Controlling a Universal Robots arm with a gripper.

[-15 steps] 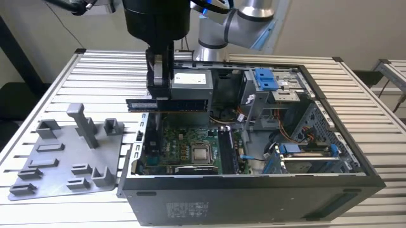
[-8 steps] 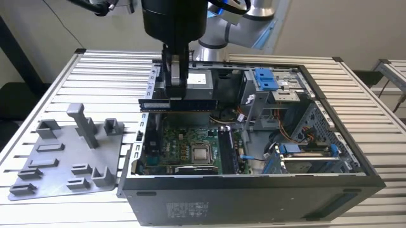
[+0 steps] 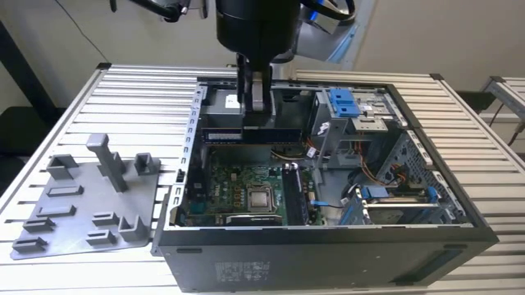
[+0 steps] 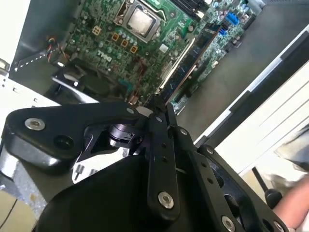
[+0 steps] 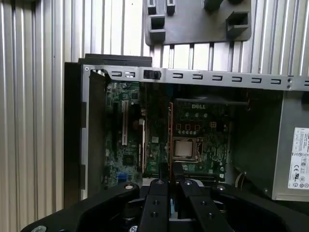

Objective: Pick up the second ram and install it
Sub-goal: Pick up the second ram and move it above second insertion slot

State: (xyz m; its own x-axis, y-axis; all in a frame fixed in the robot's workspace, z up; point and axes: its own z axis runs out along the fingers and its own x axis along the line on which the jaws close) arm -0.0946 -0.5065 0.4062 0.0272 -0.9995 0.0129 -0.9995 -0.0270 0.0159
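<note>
Claw was clamped on 2nd ram, held level above the motherboard: pickup done, seating in slot not yet done.

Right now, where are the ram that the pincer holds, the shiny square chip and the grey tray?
Ram [image 3: 238, 135]: exterior view, middle of its dark flat side.
Chip [image 3: 260, 198]: exterior view, middle of its shiny top.
Tray [image 3: 141, 195]: exterior view, bare flat part near its edge.
</note>
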